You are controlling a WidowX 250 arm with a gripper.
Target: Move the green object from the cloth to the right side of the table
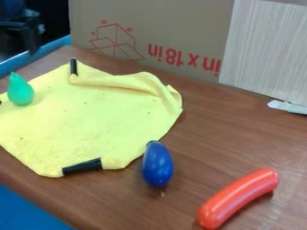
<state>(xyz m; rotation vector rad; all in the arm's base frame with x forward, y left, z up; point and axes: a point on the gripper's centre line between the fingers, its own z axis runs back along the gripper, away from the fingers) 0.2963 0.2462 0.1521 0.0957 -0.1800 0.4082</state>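
The black gripper (27,33) is at the upper left corner, above and behind the green object and off the cloth. The green pear-shaped object (20,91) stands on the left part of the yellow cloth (90,119), its narrow tip up. Nothing touches it from above. The cloth lies spread on the brown table (203,134), with a raised fold along its back edge and black strips at its edges.
A blue egg-shaped object (158,165) lies beside the cloth's front right edge. Farther right and nearer the front is a curved red-orange object (238,198). A cardboard panel (174,27) and a pale board (264,49) border the table's back; a whitish scrap (287,107) lies by the board.
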